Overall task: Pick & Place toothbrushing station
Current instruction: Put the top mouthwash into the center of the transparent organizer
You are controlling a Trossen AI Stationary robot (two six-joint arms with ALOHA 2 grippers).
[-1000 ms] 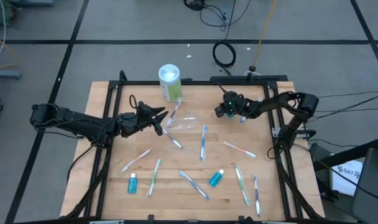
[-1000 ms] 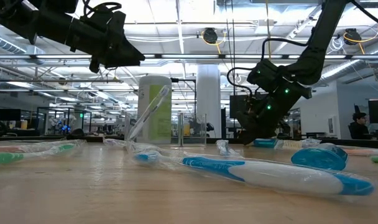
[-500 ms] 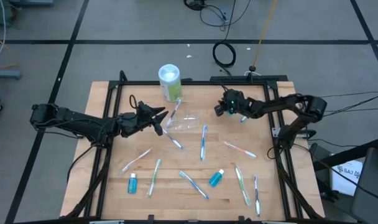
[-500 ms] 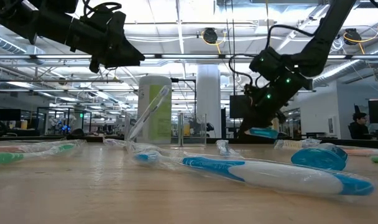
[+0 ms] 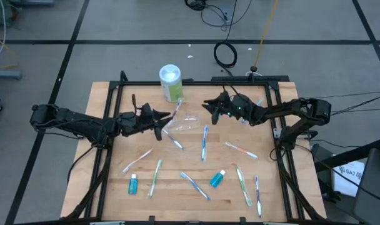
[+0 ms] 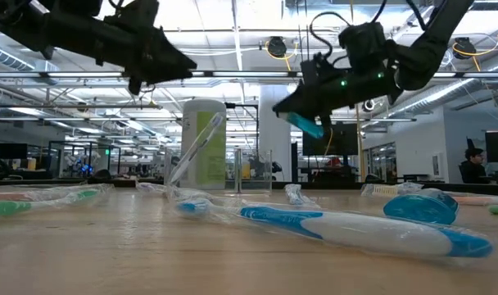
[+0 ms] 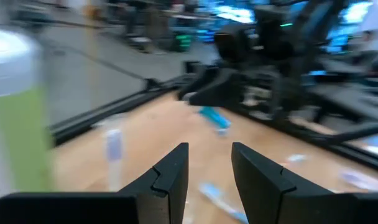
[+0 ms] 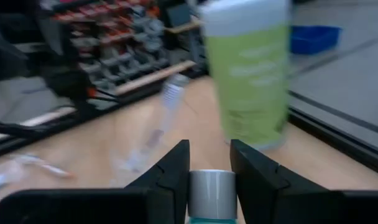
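A small teal white-capped tube (image 6: 305, 124) is clamped between the fingers of the right end effector (image 5: 210, 106) and is held in the air above the far middle of the worktop (image 5: 284, 187), its white cap seen between the two fingers (image 8: 169, 167) in the right wrist view. The left end effector (image 5: 167, 119) is held above the worktop's left-centre, its fingers (image 7: 170, 174) parted with nothing between them. Just beside it, a small clear plastic container (image 5: 184, 122) lies on the wood, with a toothbrush (image 5: 176, 109) near the green-and-white canister (image 5: 170, 82) that stands upright at the far edge. Two more teal tubes lie near the front: one (image 5: 133, 184) at the left, one (image 5: 217, 179) near the middle. Slim toothbrushes are scattered across the wood, among them a blue one (image 5: 204, 142) near the centre and a green one (image 5: 156, 177) toward the front left
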